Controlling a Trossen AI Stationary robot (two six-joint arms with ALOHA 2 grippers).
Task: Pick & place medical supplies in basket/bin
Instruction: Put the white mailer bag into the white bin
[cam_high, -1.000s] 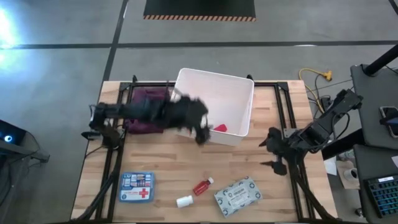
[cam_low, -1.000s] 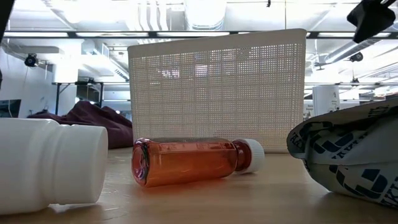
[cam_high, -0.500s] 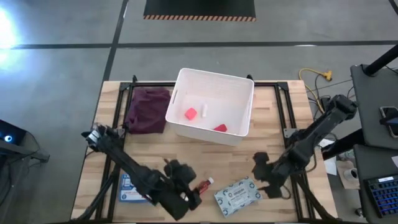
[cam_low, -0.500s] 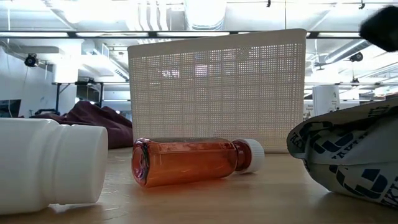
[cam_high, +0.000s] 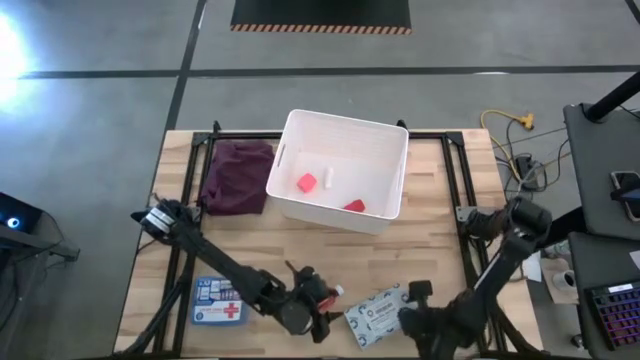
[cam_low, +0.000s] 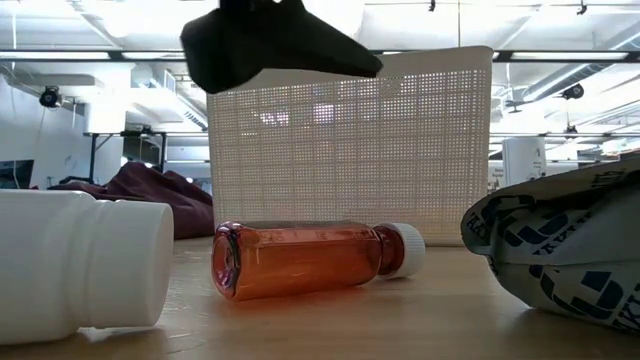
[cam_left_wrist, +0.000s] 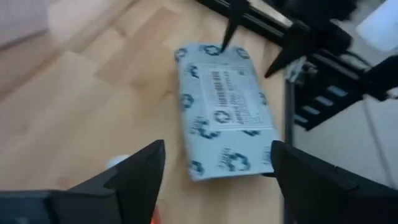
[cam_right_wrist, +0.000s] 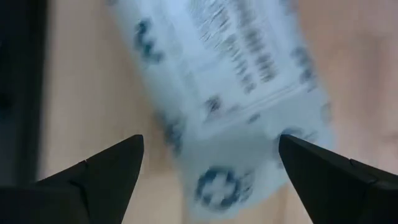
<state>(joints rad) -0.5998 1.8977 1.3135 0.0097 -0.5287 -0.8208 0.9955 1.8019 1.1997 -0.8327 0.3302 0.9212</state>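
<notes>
My left gripper (cam_high: 316, 306) (cam_left_wrist: 217, 149) is open and hovers low over the red bottle (cam_high: 328, 297) (cam_low: 300, 260), which lies on its side near the table's near edge; the low view shows this gripper (cam_low: 270, 45) above the bottle. My right gripper (cam_high: 415, 314) (cam_right_wrist: 210, 140) is open above the grey-green patterned packet (cam_high: 378, 310) (cam_left_wrist: 224, 112) (cam_right_wrist: 217, 87), which lies flat. The blue-white first-aid box (cam_high: 218, 300) lies to the left. A white vial (cam_low: 80, 262) lies beside the bottle. The white bin (cam_high: 390, 140) holds a pink cube (cam_high: 306, 183), a white vial (cam_high: 328, 178) and a red item (cam_high: 353, 205).
The purple cloth (cam_high: 237, 175) lies left of the bin. Dark frame rails run along the table's left side (cam_high: 185, 260) and right side (cam_high: 470, 190). Bare wood (cam_high: 330, 255) lies between the bin and the supplies at the near edge.
My left gripper has swung from over the bin's near-left corner across to the table's near edge, ending over the red bottle. My right gripper has moved from the table's right side toward the near edge and left, over the packet. The bin's contents now show.
</notes>
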